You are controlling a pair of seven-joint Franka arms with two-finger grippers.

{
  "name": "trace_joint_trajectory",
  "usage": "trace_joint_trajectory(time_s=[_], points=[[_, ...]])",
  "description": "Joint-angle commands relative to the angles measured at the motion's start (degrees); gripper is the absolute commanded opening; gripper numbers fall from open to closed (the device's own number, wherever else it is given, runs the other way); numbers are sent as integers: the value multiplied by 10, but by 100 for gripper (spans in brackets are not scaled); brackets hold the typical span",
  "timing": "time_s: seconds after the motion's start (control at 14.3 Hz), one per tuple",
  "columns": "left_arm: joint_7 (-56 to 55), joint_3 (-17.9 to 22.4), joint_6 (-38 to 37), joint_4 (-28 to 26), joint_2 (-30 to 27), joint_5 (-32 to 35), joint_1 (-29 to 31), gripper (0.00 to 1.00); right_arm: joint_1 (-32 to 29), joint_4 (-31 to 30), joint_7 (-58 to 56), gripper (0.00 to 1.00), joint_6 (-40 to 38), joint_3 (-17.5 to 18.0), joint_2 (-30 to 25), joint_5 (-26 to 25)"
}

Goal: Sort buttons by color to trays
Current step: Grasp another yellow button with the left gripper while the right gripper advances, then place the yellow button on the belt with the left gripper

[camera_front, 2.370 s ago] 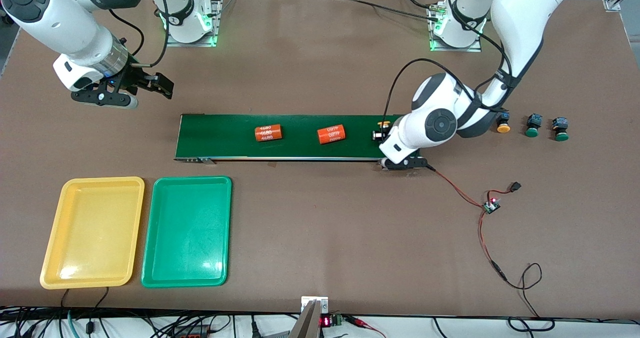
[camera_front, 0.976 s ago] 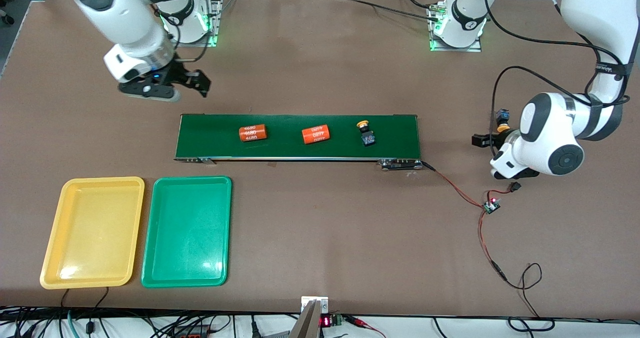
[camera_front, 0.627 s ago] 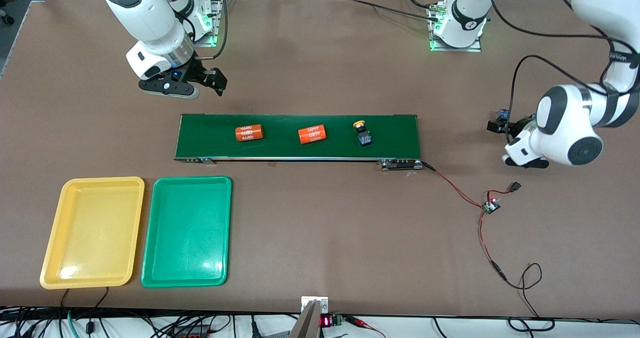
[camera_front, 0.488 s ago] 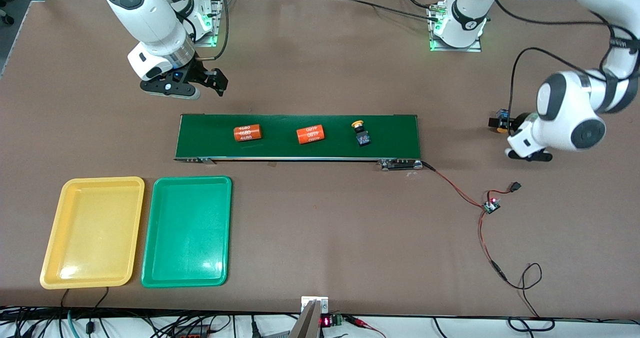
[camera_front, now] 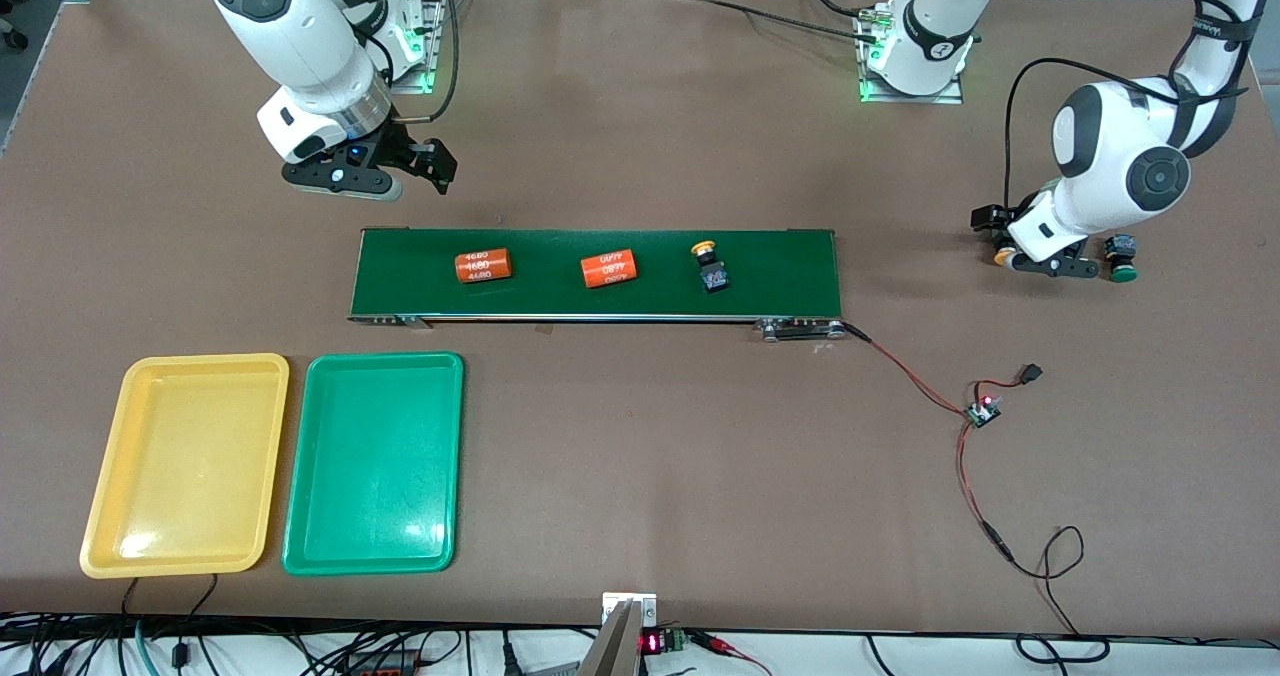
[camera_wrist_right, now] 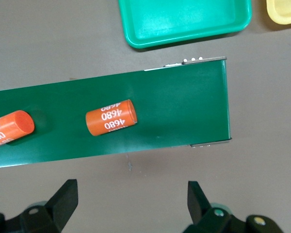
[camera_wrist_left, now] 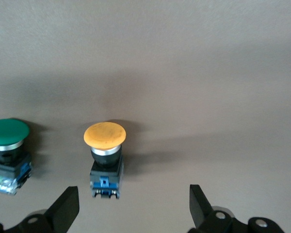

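A yellow-capped button (camera_front: 710,264) lies on the dark green conveyor belt (camera_front: 790,271). A second yellow-capped button (camera_front: 1003,254) stands on the table past the belt's end toward the left arm; my open left gripper (camera_front: 995,239) hangs over it. In the left wrist view this button (camera_wrist_left: 105,145) sits just ahead of my gripper (camera_wrist_left: 132,208), with a green-capped button (camera_wrist_left: 7,145) beside it. Another green-capped button (camera_front: 1120,259) shows by the left arm. My right gripper (camera_front: 425,166) is open and empty over the table by the belt (camera_wrist_right: 184,107). The yellow tray (camera_front: 185,461) and green tray (camera_front: 375,461) are empty.
Two orange "4680" cylinders (camera_front: 484,265) (camera_front: 609,269) lie on the belt; they also show in the right wrist view (camera_wrist_right: 111,117) (camera_wrist_right: 9,127). A small controller board (camera_front: 982,413) with red wires lies nearer the front camera than the left gripper.
The belt carried the cylinders and the yellow-capped button toward the right arm's end. My left gripper moved from the belt to over the standing yellow-capped button. My right arm came close to the belt.
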Motion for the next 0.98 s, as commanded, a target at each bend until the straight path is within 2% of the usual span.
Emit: trace_joint_trajectory(time_s=[0.0,0.07,0.28,0.35,0.42,0.49,0.56,0.63,0.77,0.91], points=[[36,28,44,-13,21,7,-11,100,22,-6,6,100,25,-4,7,3],[53,47,56,-12,33,7,-11,100,29,-6,6,100,30,-4,14,3],[64,53,92,-12,63,7,-11,100,47,-6,6,100,44,-4,29,3],[63,53,92,-11,65,7,-11,90,53,-6,5,100,45,-4,33,3],[63,53,91,-12,65,8,-11,67,59,-6,4,100,46,-4,37,2],[64,52,86,-12,65,8,-11,39,66,-5,4,100,46,-4,41,1],[62,52,83,-11,65,8,-9,32,69,-5,4,100,48,-4,45,1],[57,52,76,-9,64,8,-8,29,71,-5,4,100,49,-4,46,1],[57,51,28,6,49,8,-8,18,71,-5,5,100,49,-4,47,1],[57,43,-56,46,37,2,-9,17,72,-4,7,100,48,-4,47,1]])
